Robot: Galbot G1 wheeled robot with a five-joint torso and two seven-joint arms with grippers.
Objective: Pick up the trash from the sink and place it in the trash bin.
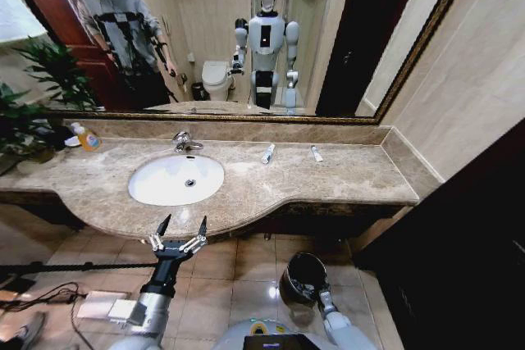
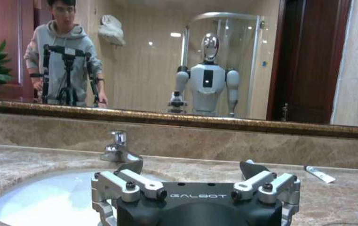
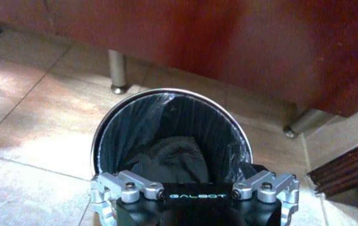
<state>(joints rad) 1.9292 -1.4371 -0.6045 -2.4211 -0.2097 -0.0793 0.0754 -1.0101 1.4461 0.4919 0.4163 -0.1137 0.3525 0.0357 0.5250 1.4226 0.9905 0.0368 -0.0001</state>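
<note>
**Left hand open at the surface's edge, right hand at the bin**

At the lower centre of the head view, our left hand (image 1: 180, 226) hangs just in front of the marble surface (image 1: 344, 178), its two dark fingertips spread wide apart and holding nothing. It sits a little below the white oval sink (image 1: 175, 179), whose basin looks bare apart from the drain. In the left wrist view the same hand (image 2: 191, 168) fills the bottom of the frame, fingers parted, with the sink (image 2: 47, 200) at lower left and the chrome faucet (image 2: 117, 147) just above it.

To the right of the sink, toward the mirror, two small white tubes lie on the surface: one (image 1: 267, 153) near the middle of the frame and another (image 1: 316, 153) a bit farther right, well apart from the basin. One white tube (image 2: 319, 173) shows at the right edge of the left wrist view.

At the lower right of the head view, our right hand (image 1: 316, 291) is open at the rim of the black trash bin (image 1: 300, 272) above the tiled floor. In the right wrist view the bin (image 3: 166, 136) opens above the hand (image 3: 194, 175), lined with a dark bag; its fingers are spread apart at the rim.

At the upper left of the head view a yellow-orange soap bottle (image 1: 85, 137) stands on the surface.
</note>
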